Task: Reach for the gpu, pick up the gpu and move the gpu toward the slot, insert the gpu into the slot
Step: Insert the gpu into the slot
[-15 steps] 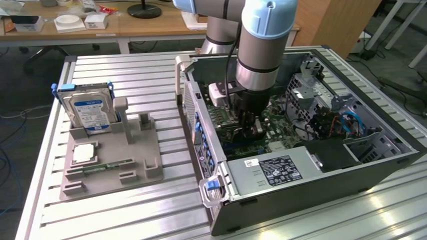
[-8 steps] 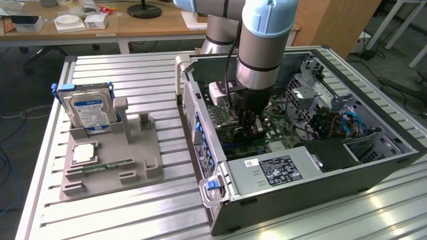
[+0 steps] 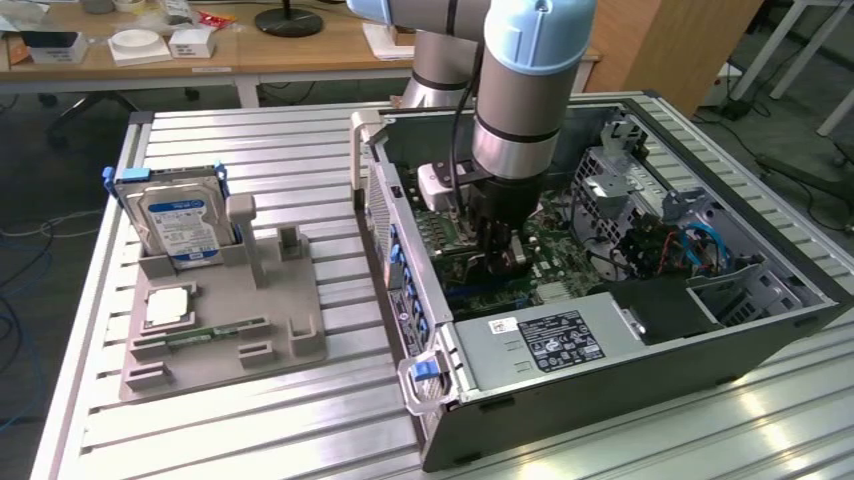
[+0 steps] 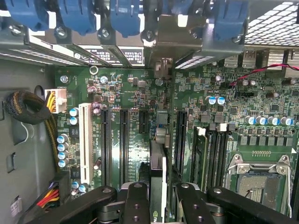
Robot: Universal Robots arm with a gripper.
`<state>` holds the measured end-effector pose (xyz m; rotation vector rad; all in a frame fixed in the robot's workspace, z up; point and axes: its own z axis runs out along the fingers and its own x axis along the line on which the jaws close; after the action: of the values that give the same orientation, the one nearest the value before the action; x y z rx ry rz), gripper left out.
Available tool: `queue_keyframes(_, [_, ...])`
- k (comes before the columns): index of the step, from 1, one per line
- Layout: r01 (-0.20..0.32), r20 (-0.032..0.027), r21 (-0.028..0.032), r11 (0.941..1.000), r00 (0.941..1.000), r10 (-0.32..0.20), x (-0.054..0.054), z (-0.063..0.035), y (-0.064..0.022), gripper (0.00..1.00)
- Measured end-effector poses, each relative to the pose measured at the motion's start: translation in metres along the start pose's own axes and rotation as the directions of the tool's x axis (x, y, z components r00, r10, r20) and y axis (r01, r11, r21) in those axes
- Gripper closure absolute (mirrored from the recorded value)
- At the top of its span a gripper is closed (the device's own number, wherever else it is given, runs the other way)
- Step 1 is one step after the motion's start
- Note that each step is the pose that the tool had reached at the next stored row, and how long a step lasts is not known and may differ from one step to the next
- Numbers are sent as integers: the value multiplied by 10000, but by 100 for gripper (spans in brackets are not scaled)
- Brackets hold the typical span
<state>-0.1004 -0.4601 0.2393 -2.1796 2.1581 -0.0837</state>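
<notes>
My gripper (image 3: 497,258) is down inside the open computer case (image 3: 747,330), just above the green motherboard (image 3: 561,270). In the wrist view its two black fingers (image 4: 138,200) stand on either side of the gpu (image 4: 157,170), shut on it. The card is seen edge-on, a thin dark board running away from the gripper (image 4: 159,205) across the motherboard (image 4: 135,93). Its pale metal bracket end (image 4: 161,44) lies against the case's rear wall among the blue clips (image 4: 74,16). The card stands upright over one expansion slot, which it hides; how deep it sits there I cannot tell.
Black slots (image 4: 105,144) and a white slot (image 4: 85,142) lie parallel beside the card, memory slots (image 4: 215,154) and the processor socket (image 4: 259,179) on its other side. A cable bundle (image 4: 28,107) hangs nearby. On the table, a grey fixture (image 3: 220,320) holds the blue-labelled hard drive (image 3: 180,220) and memory stick (image 3: 200,333).
</notes>
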Motion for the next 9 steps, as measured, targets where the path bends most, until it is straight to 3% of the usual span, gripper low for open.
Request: queue_keyframes(9, [1, -1, 0, 10000, 10000, -1, -10, 5, 0, 73])
